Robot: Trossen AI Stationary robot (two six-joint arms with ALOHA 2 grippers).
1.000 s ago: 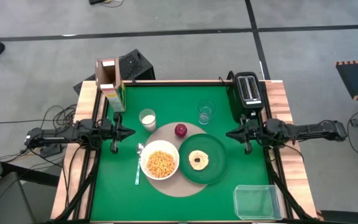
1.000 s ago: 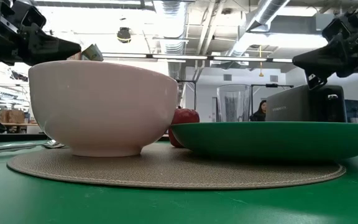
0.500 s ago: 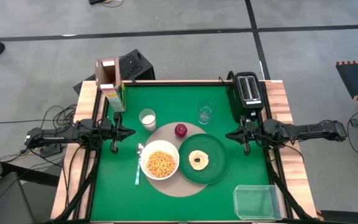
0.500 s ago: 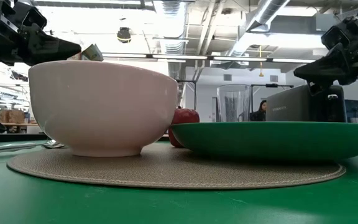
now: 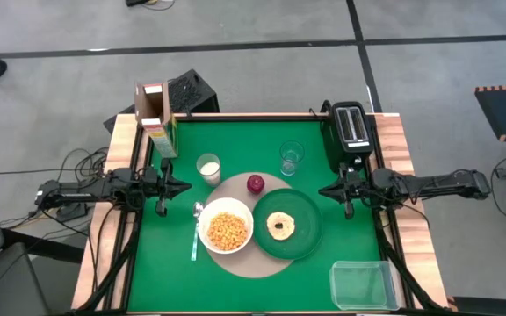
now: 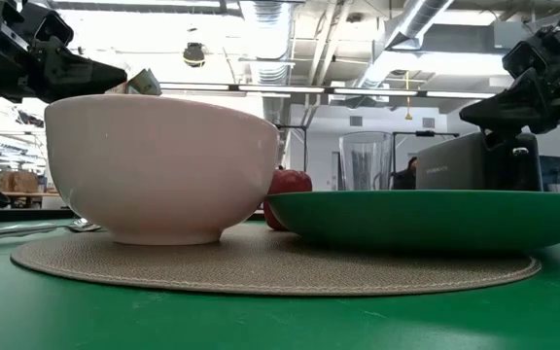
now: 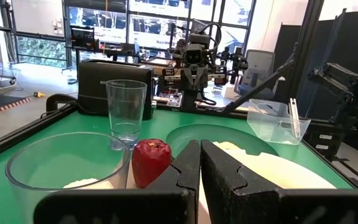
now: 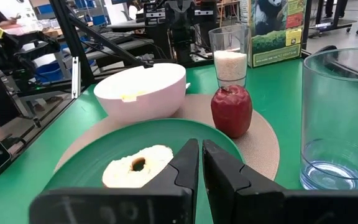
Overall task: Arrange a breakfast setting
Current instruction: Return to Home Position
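While both arms hang low at the table's (image 5: 235,132) sides, left gripper (image 5: 183,186) at 9 o'clock and right gripper (image 5: 323,190) at 3, each pinched closed on nothing, the setting lies between them: tan mat (image 5: 251,265), green plate (image 5: 307,239) at its 3, white bowl (image 5: 202,232) at 8, bread (image 5: 280,226) on the plate, glass (image 5: 291,158) at 1, cup (image 5: 207,168) at 11, apple (image 5: 256,183) at 12, spoon (image 5: 195,237) at 9. Retracting carelessly, the left gripper could clip the nearby cup and spill it.

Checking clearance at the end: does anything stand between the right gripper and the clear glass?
Nothing visible does. Only bare green table lies between the shut right gripper and the clear glass; the black toaster stands off that line. The left gripper waits at the left side.
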